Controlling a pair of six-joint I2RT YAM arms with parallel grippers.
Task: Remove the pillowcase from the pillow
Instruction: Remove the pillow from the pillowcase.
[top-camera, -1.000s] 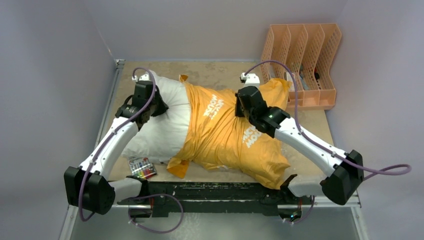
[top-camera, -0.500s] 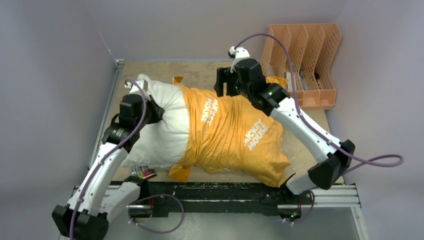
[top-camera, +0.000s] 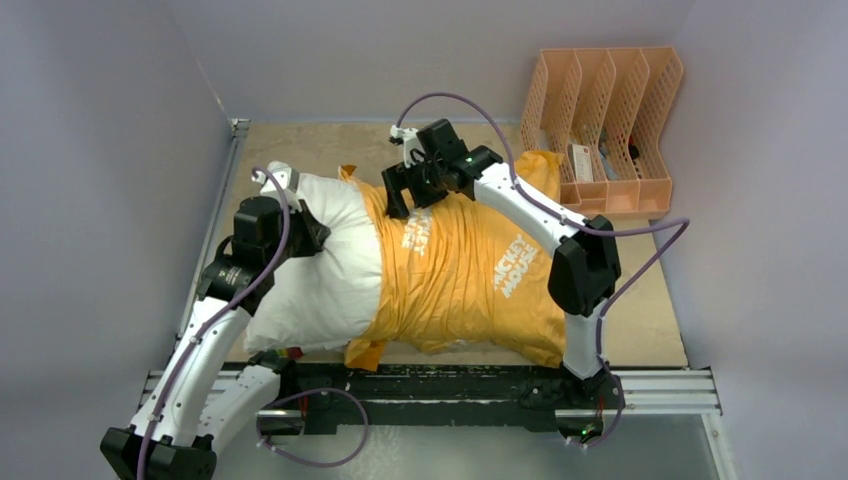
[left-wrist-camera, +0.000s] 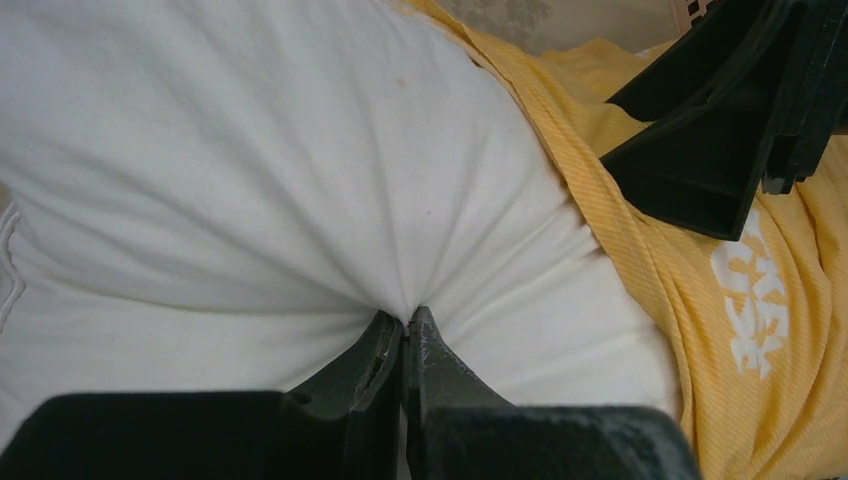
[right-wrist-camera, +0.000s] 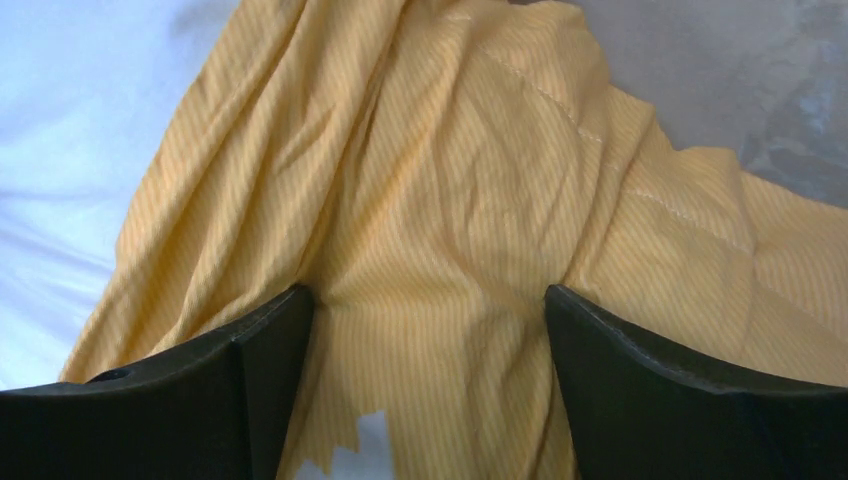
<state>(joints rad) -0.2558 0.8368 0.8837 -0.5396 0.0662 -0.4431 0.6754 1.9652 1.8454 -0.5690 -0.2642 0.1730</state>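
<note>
The white pillow (top-camera: 320, 275) lies across the table, its left part bare. Its right part is still inside the orange-yellow pillowcase (top-camera: 470, 285), which shows white "Mickey Mouse" print. My left gripper (top-camera: 312, 232) is shut on a pinch of the pillow's white cloth (left-wrist-camera: 250, 180), and folds radiate from its tips (left-wrist-camera: 408, 318). My right gripper (top-camera: 398, 192) hangs open over the pillowcase's bunched rim at the far side. In the right wrist view its fingers (right-wrist-camera: 285, 320) straddle wrinkled orange cloth (right-wrist-camera: 450, 200) without gripping it. The pillow (right-wrist-camera: 60, 150) shows to the left there.
A peach plastic file rack (top-camera: 610, 140) stands at the back right. A small box of colours (top-camera: 290, 352) peeks out under the pillow's near edge. The black rail (top-camera: 450, 385) runs along the near side. Bare tabletop (right-wrist-camera: 740, 80) lies beyond the pillowcase.
My right gripper let go of the pillowcase, opened, and swung left to the cover's rim. The left arm stayed shut on the pillow and drew back slightly.
</note>
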